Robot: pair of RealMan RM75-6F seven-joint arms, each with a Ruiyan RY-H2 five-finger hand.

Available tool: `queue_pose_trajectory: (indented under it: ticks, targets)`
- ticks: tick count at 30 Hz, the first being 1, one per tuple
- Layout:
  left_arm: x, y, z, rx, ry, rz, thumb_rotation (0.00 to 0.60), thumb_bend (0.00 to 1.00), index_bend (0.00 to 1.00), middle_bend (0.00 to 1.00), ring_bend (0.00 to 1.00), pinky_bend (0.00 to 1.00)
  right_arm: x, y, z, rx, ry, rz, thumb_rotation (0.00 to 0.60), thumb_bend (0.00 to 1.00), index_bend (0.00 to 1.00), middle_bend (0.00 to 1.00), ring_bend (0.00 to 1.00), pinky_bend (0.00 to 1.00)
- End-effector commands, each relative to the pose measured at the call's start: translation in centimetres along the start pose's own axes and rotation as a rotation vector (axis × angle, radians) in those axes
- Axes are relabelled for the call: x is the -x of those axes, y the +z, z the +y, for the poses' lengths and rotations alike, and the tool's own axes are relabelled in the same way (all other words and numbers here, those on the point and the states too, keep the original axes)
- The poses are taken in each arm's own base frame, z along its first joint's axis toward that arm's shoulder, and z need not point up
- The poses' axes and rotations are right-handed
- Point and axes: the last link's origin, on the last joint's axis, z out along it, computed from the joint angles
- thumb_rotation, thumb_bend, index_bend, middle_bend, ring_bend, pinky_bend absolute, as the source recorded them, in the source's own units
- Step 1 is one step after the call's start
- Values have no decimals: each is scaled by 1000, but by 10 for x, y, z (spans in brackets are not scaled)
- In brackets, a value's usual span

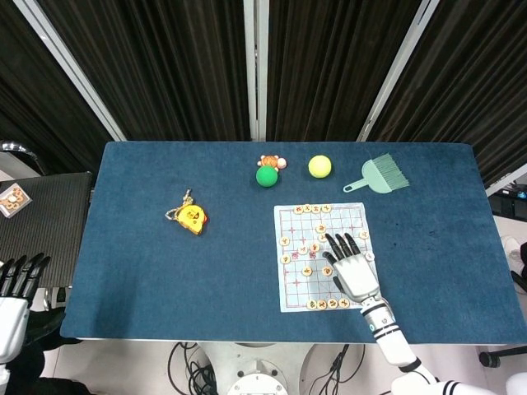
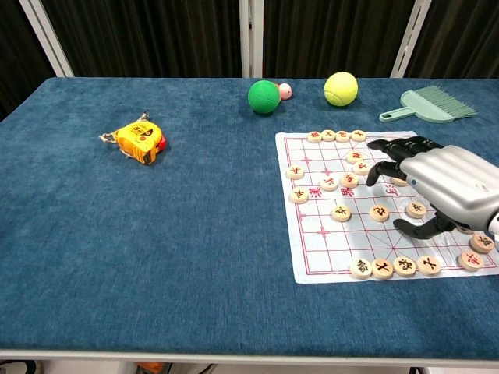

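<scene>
My right hand [image 1: 352, 270] hovers over the white chess board sheet [image 1: 290, 288], fingers spread and pointing away from me, holding nothing. In the chest view the same right hand [image 2: 444, 183] hangs above the board's right half [image 2: 312, 249], among several round wooden chess pieces [image 2: 341, 212]. A row of pieces [image 2: 382, 268] lies along the board's near edge. My left hand [image 1: 15, 288] stays off the table at the lower left, fingers apart and empty.
On the blue table a yellow tape measure [image 1: 191, 217] lies left of centre. A green ball [image 1: 266, 175], a small orange toy [image 1: 270, 161], a yellow tennis ball [image 1: 319, 166] and a green hand brush [image 1: 379, 175] sit along the far side.
</scene>
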Motion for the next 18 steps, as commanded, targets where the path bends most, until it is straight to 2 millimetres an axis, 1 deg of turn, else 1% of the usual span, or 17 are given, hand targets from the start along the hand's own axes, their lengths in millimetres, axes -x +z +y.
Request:
queue_pose_trajectory:
  ticks: [1,4,9,14,18]
  targets:
    - [-1,-1,0,0,-1,4,600,124,64,61,0,0,2,2,-4,-11,6,2,600,251,314,0,0,0]
    - [-1,-1,-1,-2,-5,1,600,125,64,61,0,0,2,4,-9,-28,12,6,600,251,336,0,0,0]
    - [0,-3,-1,3,-5,-4,600,124,64,61,0,0,3,6,-11,-29,12,13,600,250,410,0,0,0]
    - [-1,-3,-1,4,-9,2,600,124,64,61,0,0,5,6,-9,-22,9,5,600,297,420,0,0,0]
    - [0,-3,-2,2,-13,3,600,124,64,61,0,0,5,6,-7,-12,10,2,600,302,421,0,0,0]
